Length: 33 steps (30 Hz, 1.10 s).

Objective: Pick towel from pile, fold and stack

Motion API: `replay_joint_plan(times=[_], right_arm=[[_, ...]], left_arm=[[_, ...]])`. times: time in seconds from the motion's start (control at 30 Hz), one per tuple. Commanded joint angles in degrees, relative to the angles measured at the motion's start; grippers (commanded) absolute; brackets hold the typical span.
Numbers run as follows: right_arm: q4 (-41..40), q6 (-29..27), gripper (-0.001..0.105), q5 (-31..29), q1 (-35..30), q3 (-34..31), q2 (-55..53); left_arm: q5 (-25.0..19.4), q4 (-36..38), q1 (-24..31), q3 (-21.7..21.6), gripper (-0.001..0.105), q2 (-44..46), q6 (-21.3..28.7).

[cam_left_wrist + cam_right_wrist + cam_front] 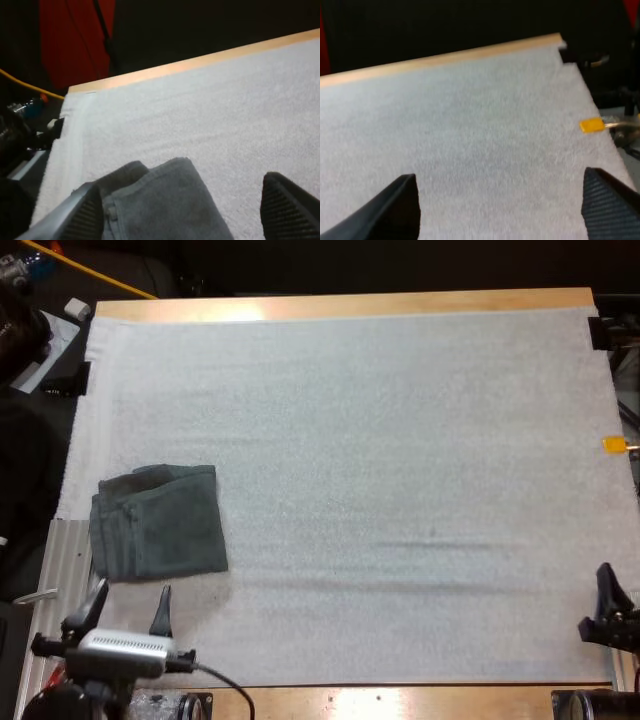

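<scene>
Desk (340, 306): wood, covered almost edge to edge by the white mat (400, 440). One dark grey-green towel (160, 522), folded roughly square with layered edges showing on its left side, lies flat on the mat close to the desk's left edge, toward the near-left corner. Left tool (132, 590) sits just beside the towel's near edge, fingers spread, pinching nothing. Right tool (502, 210) is at the desk's near-right corner, well apart from the towel, fingers spread over bare mat.
</scene>
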<state>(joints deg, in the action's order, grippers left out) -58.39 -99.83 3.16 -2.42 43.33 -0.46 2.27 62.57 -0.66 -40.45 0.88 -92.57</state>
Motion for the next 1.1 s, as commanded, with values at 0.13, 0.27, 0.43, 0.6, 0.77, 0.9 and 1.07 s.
replay_joint_plan(times=[0.13, 0.27, 0.43, 0.6, 0.77, 0.9, 1.07], right_arm=[[2.0, -0.8, 0.066, 0.2, -0.2, -7.0, -2.0], [1.5, -0.7, 0.066, 0.2, -0.2, -9.7, -2.0], [1.4, -0.5, 0.066, 0.0, -0.1, -11.2, -2.2], [1.4, -0.4, 0.066, -0.1, 0.0, -12.7, -2.4], [1.2, -0.3, 0.066, 0.0, 0.0, -13.3, -2.6], [1.1, -0.3, 0.066, 0.0, 0.0, -13.6, -2.6], [1.0, -0.2, 0.066, 0.0, 0.1, -14.0, -2.5]], left_arm=[[0.3, -4.0, -0.2, 6.4, 0.063, 7.4, -0.2], [0.4, -3.5, -0.2, 8.0, 0.063, 7.5, -0.3], [0.1, -3.6, -0.1, 9.0, 0.063, 7.8, -0.3], [0.1, -4.1, -0.1, 10.0, 0.064, 7.8, -0.4], [0.2, -4.3, -0.1, 10.0, 0.064, 7.7, -0.5], [0.4, -4.3, -0.1, 9.8, 0.064, 7.7, -0.5], [0.5, -4.4, -0.1, 9.8, 0.064, 7.7, -0.5]])
